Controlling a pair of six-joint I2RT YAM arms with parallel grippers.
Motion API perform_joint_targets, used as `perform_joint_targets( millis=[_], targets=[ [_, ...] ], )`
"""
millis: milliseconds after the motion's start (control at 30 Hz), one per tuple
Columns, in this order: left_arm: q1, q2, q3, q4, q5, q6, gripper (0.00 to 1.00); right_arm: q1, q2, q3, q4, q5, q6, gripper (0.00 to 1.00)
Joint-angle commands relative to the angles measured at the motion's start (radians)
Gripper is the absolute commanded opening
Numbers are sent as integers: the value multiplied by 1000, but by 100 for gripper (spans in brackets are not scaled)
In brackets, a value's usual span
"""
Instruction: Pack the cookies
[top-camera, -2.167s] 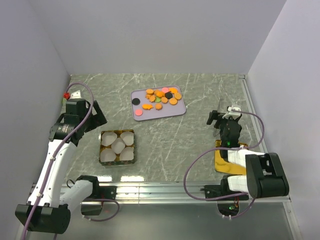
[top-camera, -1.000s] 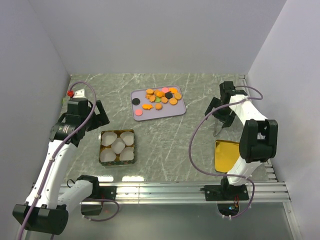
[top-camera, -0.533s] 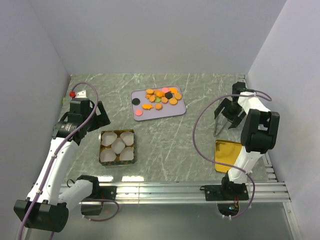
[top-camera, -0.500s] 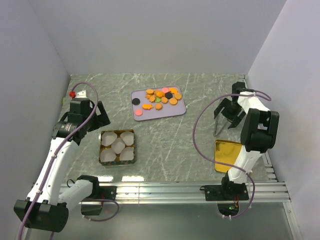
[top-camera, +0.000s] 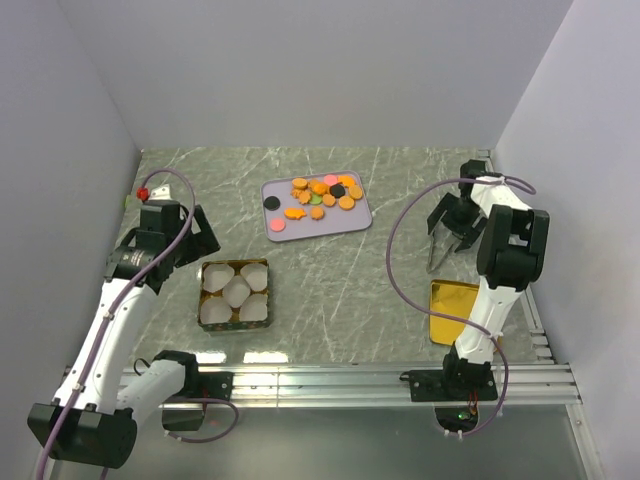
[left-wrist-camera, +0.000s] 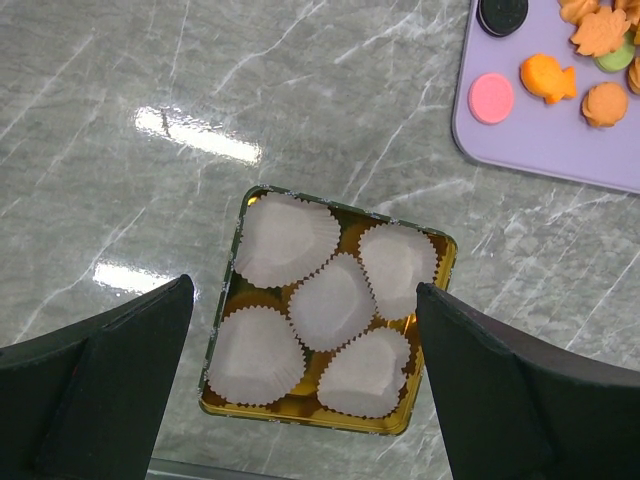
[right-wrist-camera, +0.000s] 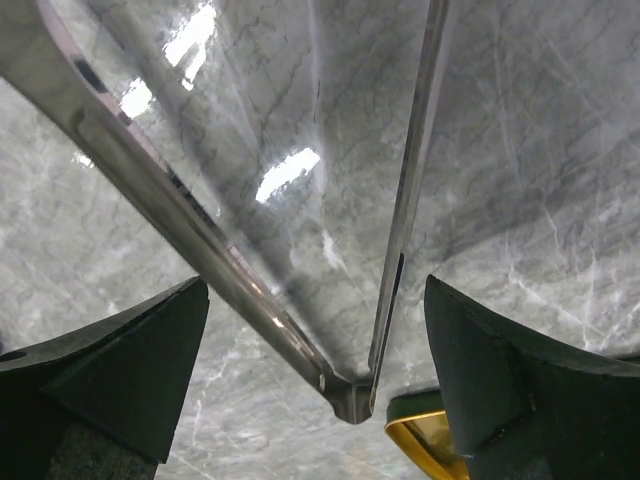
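The cookies (top-camera: 325, 193), mostly orange with black, pink and green discs, lie on a lavender tray (top-camera: 290, 233) at the back centre. Some show in the left wrist view (left-wrist-camera: 548, 78) at the top right. A gold tin (top-camera: 205, 297) with several white paper cups stands front left. My left gripper (top-camera: 192, 236) is open and empty, hovering above the tin (left-wrist-camera: 425, 405). My right gripper (top-camera: 452, 216) is open and empty at the right, just above metal tongs (top-camera: 435, 258) that lie on the table. The tongs (right-wrist-camera: 200, 240) spread in a V between its fingers, untouched.
A gold tin lid (top-camera: 452, 312) lies front right, and its corner shows in the right wrist view (right-wrist-camera: 430, 450). A metal rail (top-camera: 500, 215) runs along the table's right edge. Walls close in at the left, back and right.
My right arm has come down lower over the tongs, its gripper turning over them. My left gripper has shifted only slightly.
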Motion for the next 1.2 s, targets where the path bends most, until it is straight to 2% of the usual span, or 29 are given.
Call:
perform_joint_targets(
  millis=[0,267,500,700,800,933,1167],
  targets=[
    [-3,-27,-4,4,-11,-21,100,1,21,43,-8,46,-13,93],
    [-1,-32,-2,-5,-4,-27,100,13,35,1,18,51,-42,82],
    [-3,-37,-1,-8,-2,-27,99,21,37,-35,41,43,-62,62],
    [-3,-37,-1,-8,2,-26,99,39,35,-55,43,43,-87,63],
    [-3,-41,-4,-5,2,-26,99,53,27,-62,40,42,-102,69],
    [-3,-43,-4,0,5,-24,98,68,11,-72,40,56,-119,72],
    [-1,-46,-5,3,10,-23,97,73,-2,-121,58,53,-131,73]
  ],
)
